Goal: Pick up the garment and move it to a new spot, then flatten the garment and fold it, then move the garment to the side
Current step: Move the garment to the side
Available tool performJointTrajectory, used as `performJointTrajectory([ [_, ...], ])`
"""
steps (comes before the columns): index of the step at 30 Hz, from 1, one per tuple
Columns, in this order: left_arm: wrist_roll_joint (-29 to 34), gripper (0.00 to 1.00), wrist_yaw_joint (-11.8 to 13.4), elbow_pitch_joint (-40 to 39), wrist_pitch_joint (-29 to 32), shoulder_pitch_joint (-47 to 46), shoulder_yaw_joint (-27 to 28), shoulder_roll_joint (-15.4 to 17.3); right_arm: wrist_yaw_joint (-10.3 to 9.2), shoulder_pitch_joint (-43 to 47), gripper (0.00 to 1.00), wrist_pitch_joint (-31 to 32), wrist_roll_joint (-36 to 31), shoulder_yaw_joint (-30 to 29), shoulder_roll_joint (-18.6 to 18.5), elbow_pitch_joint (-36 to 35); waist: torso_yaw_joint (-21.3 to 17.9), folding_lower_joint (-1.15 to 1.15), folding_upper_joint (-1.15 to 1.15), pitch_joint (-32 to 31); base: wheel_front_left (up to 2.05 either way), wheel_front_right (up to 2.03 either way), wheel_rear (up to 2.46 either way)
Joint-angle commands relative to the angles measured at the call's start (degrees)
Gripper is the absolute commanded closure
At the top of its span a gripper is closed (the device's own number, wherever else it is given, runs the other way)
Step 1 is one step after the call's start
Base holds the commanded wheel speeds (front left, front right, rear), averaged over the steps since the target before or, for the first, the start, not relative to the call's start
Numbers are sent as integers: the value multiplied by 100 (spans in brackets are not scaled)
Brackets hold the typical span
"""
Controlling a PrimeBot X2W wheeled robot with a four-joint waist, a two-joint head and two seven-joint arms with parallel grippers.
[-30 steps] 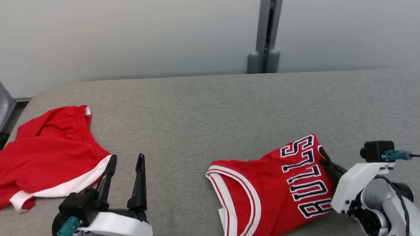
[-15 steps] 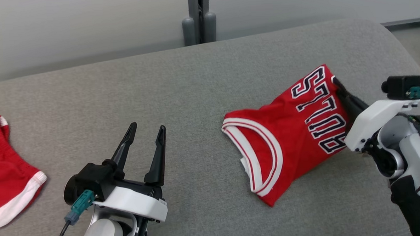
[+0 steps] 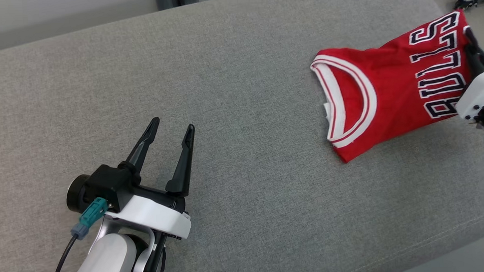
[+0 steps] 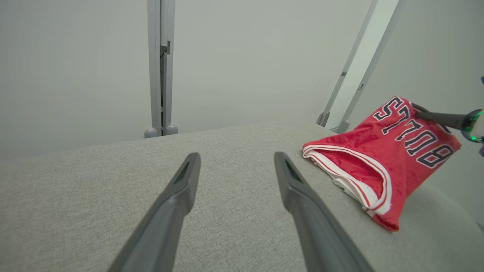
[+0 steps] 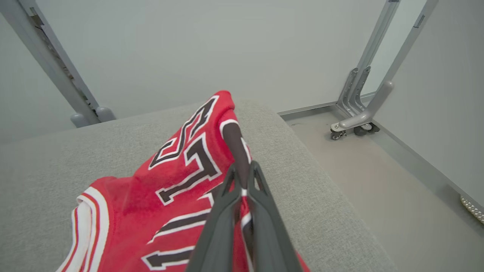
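Head view: the red jersey (image 3: 391,92) sits at two o'clock on the grey cushion (image 3: 223,79), its edge pinched by the right gripper (image 3: 469,36). The left gripper (image 3: 173,124), at seven o'clock, is spread and empty.

Counted just one red jersey (image 3: 387,93), lol; five navy letters (image 3: 439,66) across it; one white-trimmed neck opening (image 3: 349,102) visible; spotted two grippers, left gripper (image 3: 173,124) and right gripper (image 5: 234,151), two dark fingers (image 3: 144,144) apiece so four in all; two teal plugs (image 3: 89,214), one per wrist; one grey padded table (image 3: 240,91) under everything; from the left wrist cam, tallied one upright grey post (image 4: 160,68) with two rounded feet (image 4: 151,133) at its base, plus two slanted rails (image 4: 359,64) off to the side; couldn't get a clean count of the little wheels (image 5: 336,135) on the floor frame (image 5: 363,117).
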Motion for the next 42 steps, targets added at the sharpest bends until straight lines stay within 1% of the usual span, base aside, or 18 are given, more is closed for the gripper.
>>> performJointTrajectory([
  [1,29,0,-5,-38,37,-140,6,58,-1,-236,100,-204,-223,-163,-31,308,-30,0,0,123,0,0,0],
  [2,32,0,-7,-47,51,-141,5,73,-1,-302,100,-276,-319,-209,3,452,-20,0,0,139,0,0,0],
  [3,34,0,-6,-51,55,-132,-1,83,-1,-372,83,-355,-392,-268,36,585,-6,0,0,152,0,0,0],
  [4,34,0,-1,-48,65,-129,-1,94,-1,-441,55,-441,-480,-320,66,692,8,0,0,157,0,0,0],
  [5,34,0,8,-48,67,-128,-5,97,-1,-489,0,-523,-546,-361,76,801,27,0,0,156,0,0,0],
  [6,34,0,8,-48,67,-128,-5,97,-1,-489,0,-523,-546,-361,76,801,27,0,0,156,0,0,0],
  [10,-16,0,28,-31,40,-107,1,88,-1,-633,0,-967,-775,-534,104,1112,122,0,0,95,0,0,0],
  [13,-48,0,44,21,-25,-46,12,51,-1,-653,0,-1229,-949,-620,116,1217,202,0,0,-49,0,0,0],
  [15,-90,0,66,64,-90,16,36,28,-1,-601,0,-1342,-999,-649,171,1165,252,0,0,-186,0,0,0],
  [18,-159,0,103,139,-190,103,99,0,-1,-415,0,-1442,-1032,-630,224,895,338,0,0,-446,0,0,0],
  [21,-246,0,138,215,-295,223,209,10,-1,-135,0,-1472,-942,-559,259,404,451,0,0,-736,0,0,0],
  [25,-352,0,233,258,-396,413,412,87,-1,428,0,-1479,-782,-436,218,-464,640,0,0,-1098,0,0,0],
  [30,-470,0,367,241,-466,695,687,214,-1,1382,0,-1442,-507,-328,152,-1662,929,0,0,-1492,0,0,0],
  [33,-530,0,483,273,-472,938,797,249,-1,2059,0,-1317,-429,-395,128,-2319,1110,0,0,-1766,0,0,0],
  [36,-553,0,598,232,-445,1131,825,252,-1,2723,0,-1162,-472,-544,196,-2966,1290,0,0,-1900,0,0,0],
  [39,-576,0,647,234,-462,1277,832,245,0,3347,0,-985,-519,-737,329,-3567,1450,0,0,-1968,0,0,0],
  [42,-592,0,661,271,-486,1391,842,209,-1,3912,0,-793,-577,-811,491,-4093,1558,0,0,-2012,0,0,0],
])
